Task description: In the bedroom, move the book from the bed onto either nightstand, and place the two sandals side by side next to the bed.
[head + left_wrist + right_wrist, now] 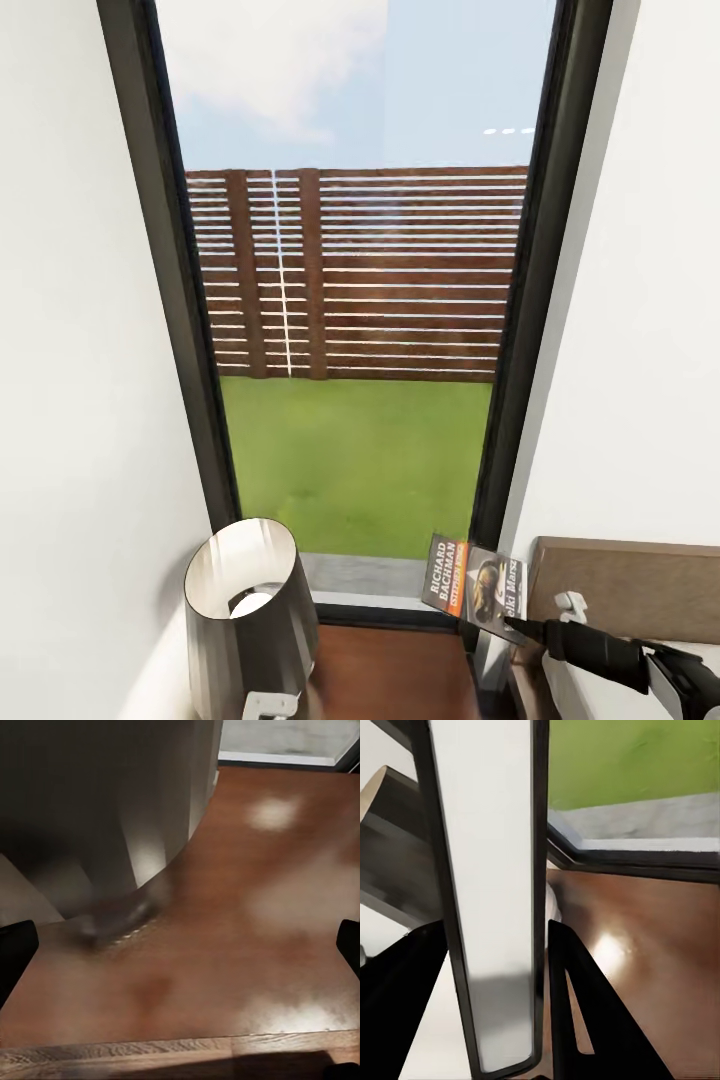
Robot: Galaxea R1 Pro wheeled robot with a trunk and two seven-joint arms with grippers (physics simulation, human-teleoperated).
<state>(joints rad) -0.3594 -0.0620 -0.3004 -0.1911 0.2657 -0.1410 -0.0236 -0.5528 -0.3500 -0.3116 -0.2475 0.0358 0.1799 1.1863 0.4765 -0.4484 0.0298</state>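
Observation:
My right gripper (512, 626) is shut on the book (472, 583), a thin paperback with a dark cover and an orange band. It holds the book tilted in the air above the right edge of the nightstand (400, 668). In the right wrist view the book (491, 907) stands edge-on between the two black fingers (592, 1020), over the reddish-brown nightstand top (645, 937). My left gripper (180, 952) hangs open just above that same top (247, 945), with nothing between its fingers (15, 952). The bed's brown headboard (630, 585) is at the right. The sandals are out of view.
A dark lamp with a drum shade (245, 610) takes up the left part of the nightstand, close to my left gripper. A tall dark-framed window (350, 300) stands behind, with white walls on both sides. The right half of the nightstand top is bare wood.

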